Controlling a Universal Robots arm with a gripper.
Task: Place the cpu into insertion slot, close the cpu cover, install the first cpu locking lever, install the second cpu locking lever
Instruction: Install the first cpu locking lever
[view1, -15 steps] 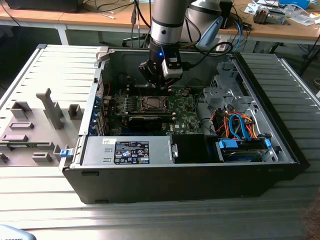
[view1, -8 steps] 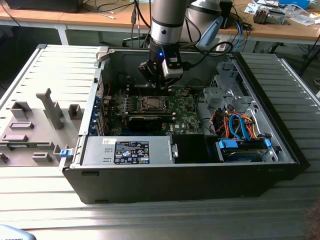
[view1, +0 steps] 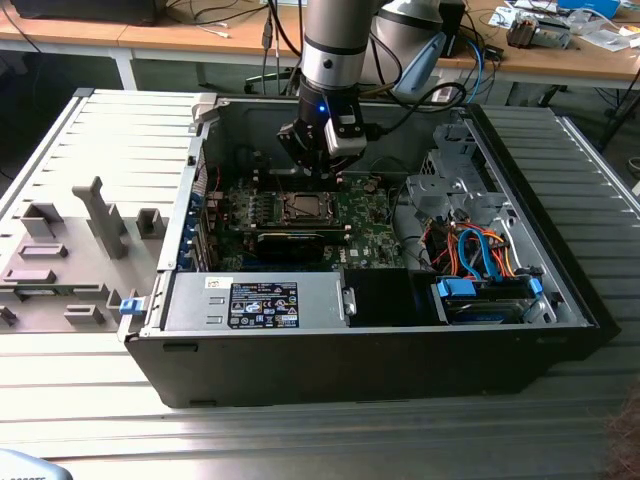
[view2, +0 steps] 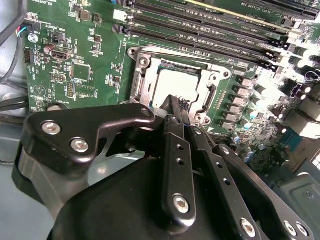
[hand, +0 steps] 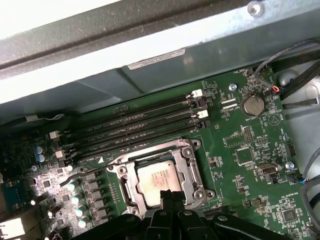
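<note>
The cpu (hand: 159, 181) (view2: 177, 82) lies flat in the insertion slot (view1: 300, 207) of the green motherboard (hand: 235, 165). Its silvery top shows through the window of the cpu cover (hand: 191, 170) (view2: 145, 70), which lies down over it. My gripper (hand: 167, 196) (view2: 176, 102) (view1: 318, 165) hangs some way above the socket. Its two black fingers (view2: 172, 150) are pressed together with nothing seen between them. The fingertips hide the socket's nearest edge in both wrist views.
Long black memory slots (hand: 135, 125) run beside the socket. A row of capacitors (hand: 82, 200) flanks it, and a coin battery (hand: 252, 104) sits further off. The computer case wall (view1: 360, 350), the power supply (view1: 255, 303) and the cable bundle (view1: 470, 250) surround the board.
</note>
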